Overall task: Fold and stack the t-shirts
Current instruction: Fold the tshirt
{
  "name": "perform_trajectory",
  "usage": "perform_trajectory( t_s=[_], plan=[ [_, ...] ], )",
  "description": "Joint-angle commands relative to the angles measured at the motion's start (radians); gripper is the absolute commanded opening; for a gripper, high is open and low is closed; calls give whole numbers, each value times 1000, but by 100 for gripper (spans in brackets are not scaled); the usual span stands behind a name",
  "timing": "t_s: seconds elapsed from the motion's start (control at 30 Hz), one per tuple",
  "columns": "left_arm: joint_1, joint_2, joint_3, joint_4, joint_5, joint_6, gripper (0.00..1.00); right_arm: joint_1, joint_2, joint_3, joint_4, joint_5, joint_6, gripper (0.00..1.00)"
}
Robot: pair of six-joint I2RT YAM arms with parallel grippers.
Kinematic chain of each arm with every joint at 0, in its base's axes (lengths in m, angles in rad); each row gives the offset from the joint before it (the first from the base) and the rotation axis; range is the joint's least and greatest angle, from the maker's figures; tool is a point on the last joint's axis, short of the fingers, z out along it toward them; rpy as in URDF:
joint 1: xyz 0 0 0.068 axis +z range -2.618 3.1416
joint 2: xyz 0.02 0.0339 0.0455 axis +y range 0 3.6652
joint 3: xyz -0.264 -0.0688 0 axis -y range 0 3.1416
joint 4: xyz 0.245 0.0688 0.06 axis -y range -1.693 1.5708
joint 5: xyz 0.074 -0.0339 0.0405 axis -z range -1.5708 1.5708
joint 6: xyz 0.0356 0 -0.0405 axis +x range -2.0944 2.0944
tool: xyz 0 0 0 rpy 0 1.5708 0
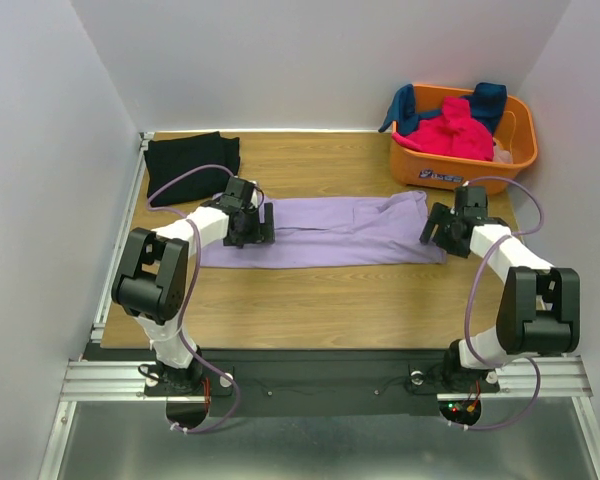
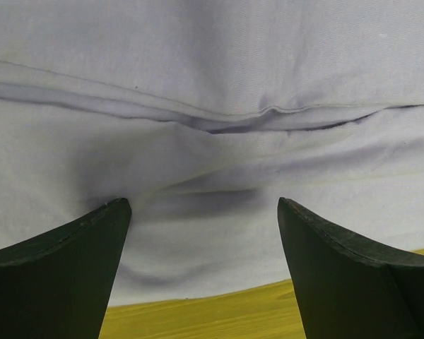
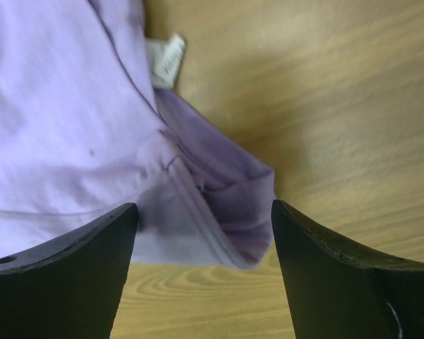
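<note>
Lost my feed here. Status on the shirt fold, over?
Left tool open over left end of lavender shirt. Right tool open at its right end. Shirt folded lengthwise, unheld. Black shirt far left, basket far right, neither in the way.

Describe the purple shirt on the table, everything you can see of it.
The purple shirt is soft lavender cloth, folded into a long band lying flat across the wooden table, with creases and a white label at its right end. The left gripper and right gripper, jaws open, sit over its ends.
</note>
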Motion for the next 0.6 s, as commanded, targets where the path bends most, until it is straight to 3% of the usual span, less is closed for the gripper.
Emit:
perform_trajectory(
  t_s=[0.0, 0.13, 0.23, 0.33, 0.4, 0.43, 0.5, 0.57],
  plan=[
    [13, 16, 12, 6, -21, 14, 98, 4, -27, -39, -9, -30, 22, 82],
    [16, 28, 6, 11, -16, 14, 98, 4, -46, -59, -18, -40, 11, 80],
    [20, 29, -2, 18, -13, 14, 98, 4, -50, -75, -20, -49, 14, 71],
    [26, 33, -6, 20, -8, 14, 97, 4, -52, -75, -24, -49, 14, 57],
    [32, 35, -9, 22, -10, 15, 97, 4, -52, -70, -37, -40, 11, 37],
    [36, 35, -9, 22, -8, 15, 98, 4, -50, -62, -44, -28, 11, 36],
    [42, 33, -14, 22, -8, 18, 97, 2, -44, -50, -61, 7, 10, 15],
    [52, 38, -21, 26, -8, 24, 98, 1, -41, -32, -78, 30, -9, 12]
  ],
)
